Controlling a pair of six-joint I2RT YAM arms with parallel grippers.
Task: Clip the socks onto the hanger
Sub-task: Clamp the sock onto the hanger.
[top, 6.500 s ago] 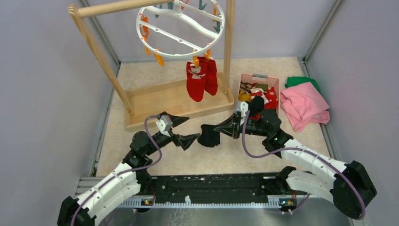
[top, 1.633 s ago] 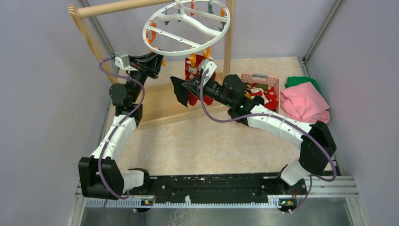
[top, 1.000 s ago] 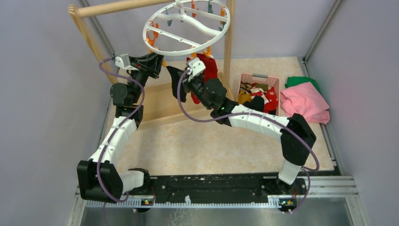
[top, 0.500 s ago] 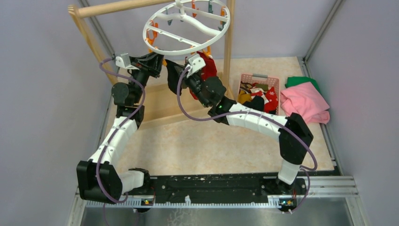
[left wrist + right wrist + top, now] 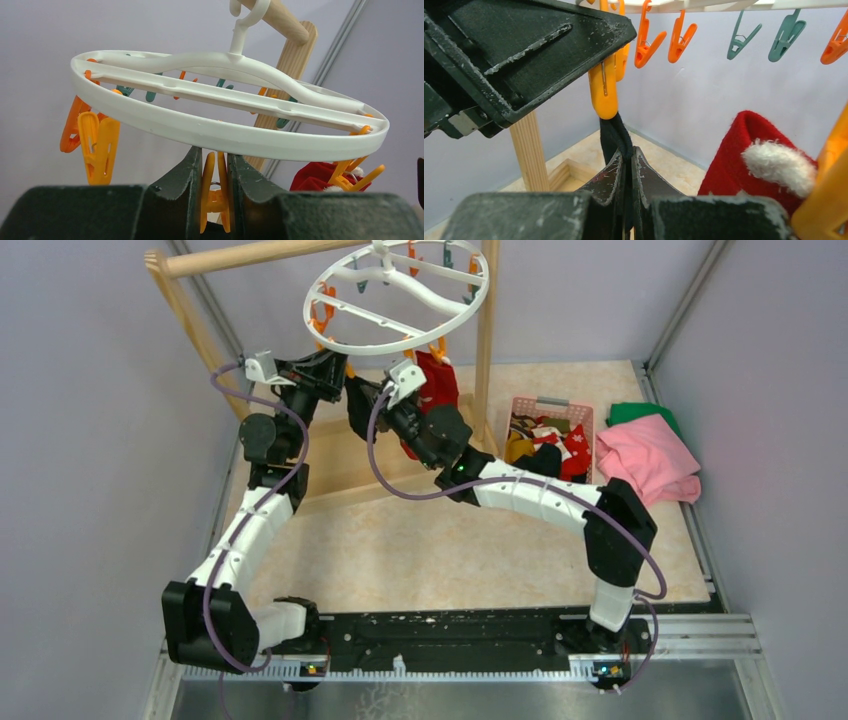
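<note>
The white round hanger hangs from the wooden rack, and its ring sits just above my left gripper. That gripper is shut on an orange clip, pressing its two handles together. My right gripper is shut on a black sock, held upright. The sock's top edge meets the lower end of that orange clip. I cannot tell whether the sock is inside the clip's mouth. Two red socks hang clipped at the ring's near right, one red sock close beside my right gripper.
A pink basket holds more socks at the right. Beyond it lie a pink cloth and a green cloth. The wooden rack and its base frame stand behind both arms. Spare orange clips and teal clips dangle from the ring.
My right gripper has carried the black sock left and up, until it is under the orange clip. The left gripper has risen and closed on the clip.
</note>
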